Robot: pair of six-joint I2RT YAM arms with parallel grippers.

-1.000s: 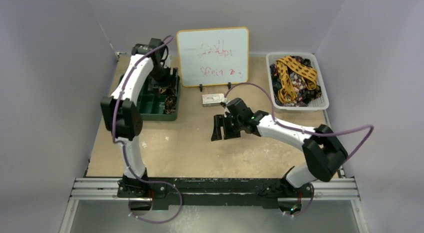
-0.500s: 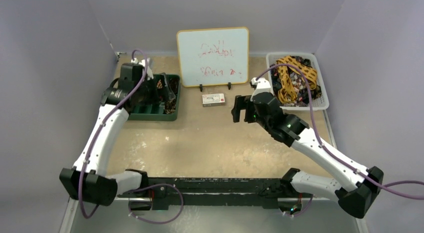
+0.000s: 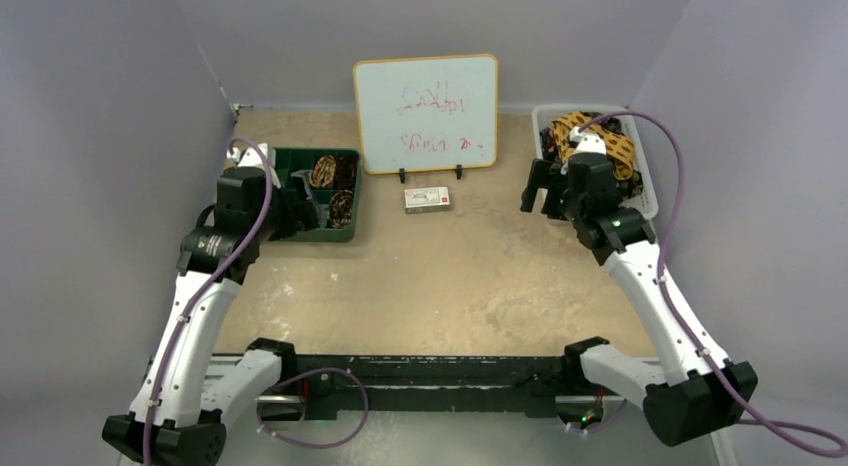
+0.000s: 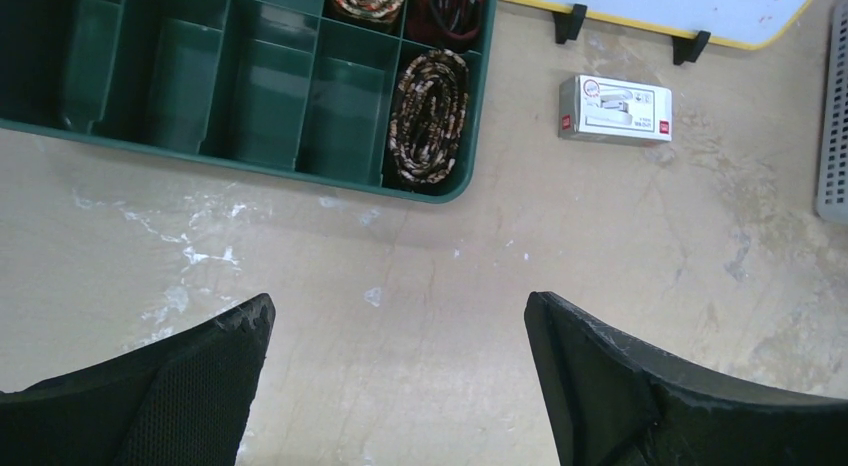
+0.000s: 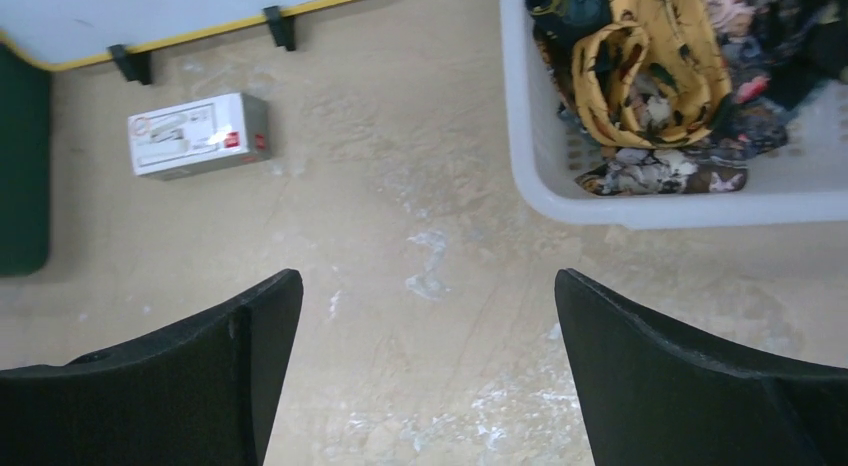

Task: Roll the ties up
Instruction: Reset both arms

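Beside the basket (image 5: pixel 560 201) of ties (image 5: pixel 655 56), the right gripper (image 5: pixel 428 286) gapes (left gripper (image 4: pixel 400 304) likewise, by the tray (image 4: pixel 150 86)).

Robotics lab cell: plain partition walls (image 3: pixel 110 106), scuffed worktable (image 3: pixel 450 276), whiteboard (image 3: pixel 425 114), two bench-mounted robot arms (image 3: pixel 195 316).

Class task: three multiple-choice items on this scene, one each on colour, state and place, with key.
1. The divided plastic tray holding rolled leopard-print ties is: A green; B red; C white.
2. The left hand and right hand are: A shut on ties; B open, empty; C out of sight.
3. The small white cardboard box lies: A in the tray; B on the table before the yellow-framed whiteboard; C in a hand.
Key: A, green walls; B, both spread wide, nothing between; B, box beside the board's feet.
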